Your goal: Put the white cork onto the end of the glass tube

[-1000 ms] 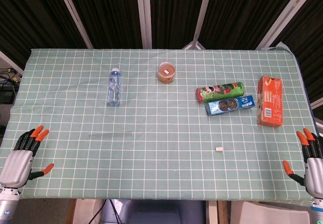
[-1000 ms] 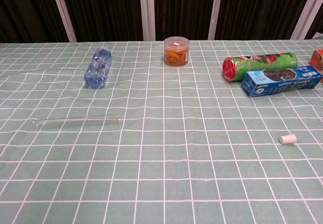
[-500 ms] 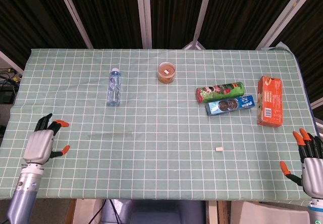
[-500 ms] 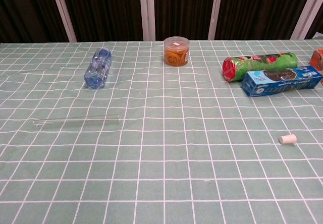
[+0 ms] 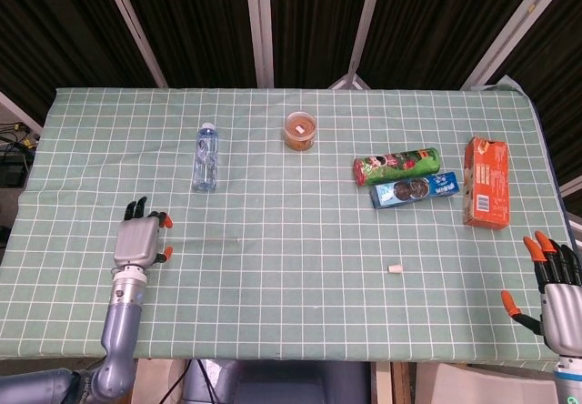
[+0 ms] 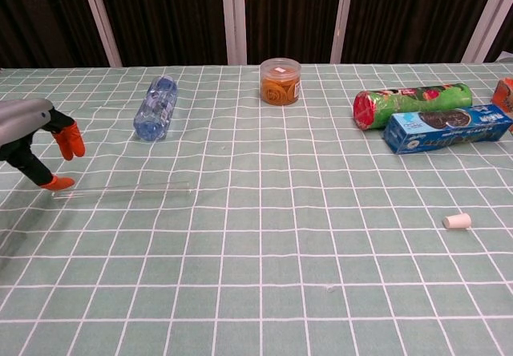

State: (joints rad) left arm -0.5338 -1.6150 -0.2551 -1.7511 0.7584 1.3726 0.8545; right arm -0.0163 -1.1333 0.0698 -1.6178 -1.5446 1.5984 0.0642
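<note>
The glass tube (image 6: 122, 191) lies flat on the green checked cloth at the left, faint in the head view (image 5: 195, 241). The white cork (image 6: 456, 221) lies on its side at the right, also seen small in the head view (image 5: 395, 267). My left hand (image 5: 139, 237) hovers just left of the tube's left end with fingers spread and nothing in it; in the chest view (image 6: 36, 147) its orange fingertips are close above that end. My right hand (image 5: 555, 290) stays at the table's near right corner, fingers apart and empty, far from the cork.
A water bottle (image 5: 205, 157) lies behind the tube. An orange-filled jar (image 5: 300, 131) stands at the back middle. A green can (image 5: 397, 165), a blue packet (image 5: 416, 189) and an orange box (image 5: 486, 182) lie at the right behind the cork.
My left hand has moved rightward and inward from the near left corner to the tube's left end and now shows in the chest view. The right hand barely shifted.
</note>
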